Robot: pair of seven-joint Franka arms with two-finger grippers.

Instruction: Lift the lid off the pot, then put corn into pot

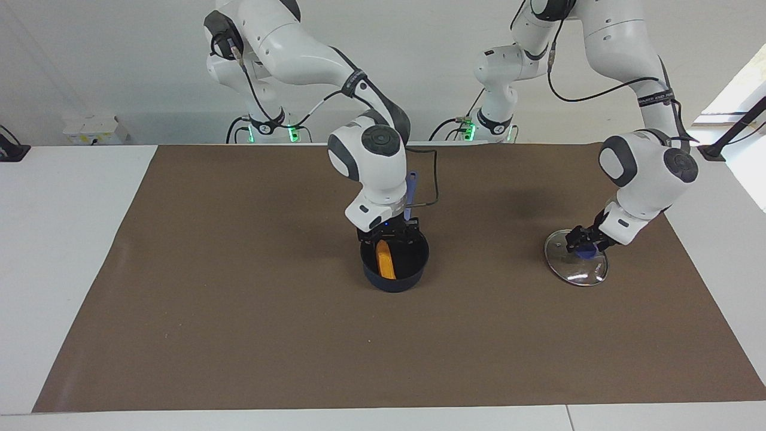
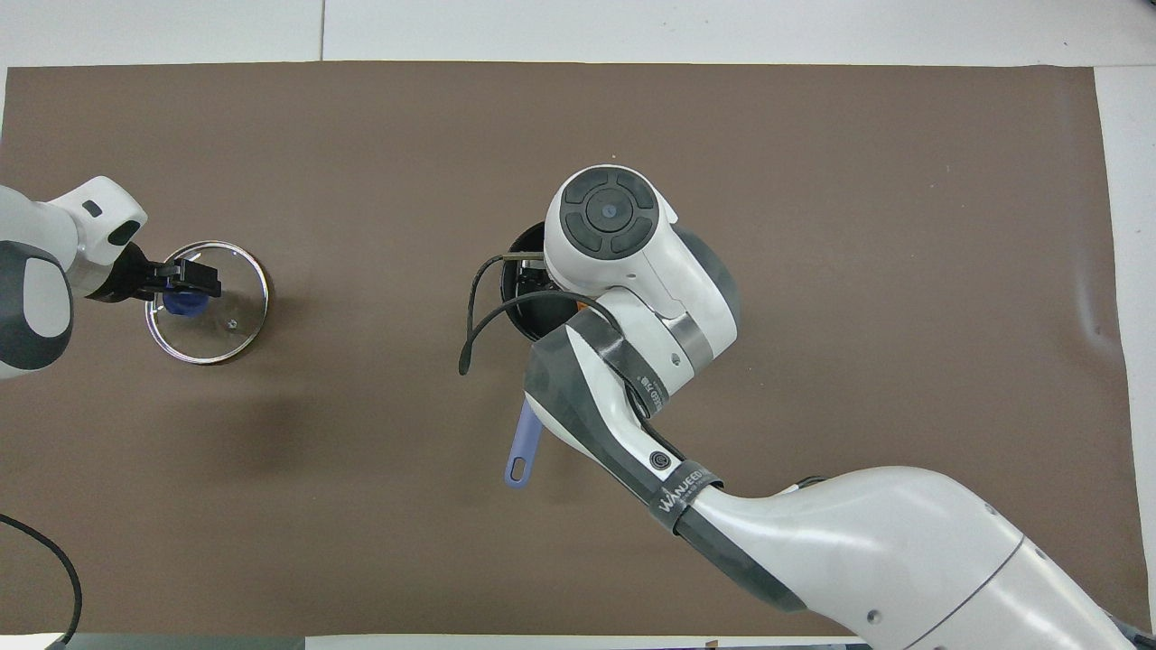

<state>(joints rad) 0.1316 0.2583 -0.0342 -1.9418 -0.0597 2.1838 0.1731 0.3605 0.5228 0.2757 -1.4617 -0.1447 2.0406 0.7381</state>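
**Corn in the pot, lid parked toward the left arm's end**

The pot (image 1: 395, 263) stands on the brown mat (image 1: 239, 299) that covers the desk (image 1: 72, 251), its long blue handle (image 2: 524, 447) pointing toward the robots. The right gripper (image 1: 388, 234) hangs right over the pot's open mouth, and the corn (image 1: 385, 258) lies tilted inside, below the gripper. Whether the gripper's fingers pinch the cob or have let go I cannot tell. In the overhead view the right arm's wrist hides about half of the pot, with only a sliver of orange showing.

The lid (image 1: 575, 263) is off the pot and lies on the mat, well apart from the pot toward the left arm's end of the desk, seemingly a little tilted. The left gripper (image 1: 589, 244) is open over the lid's blue knob (image 2: 183, 302).

Handling, as a judgement: the corn looks like a light, stiff, smooth toy, best taken across its thicker middle, since the tapered end could slip out of the fingers. The lid is glass with a metal rim, heavier and breakable, so the knob is the only sensible hold and it wants setting down gently. The pot is small and could slide or tip if nudged at its rim.
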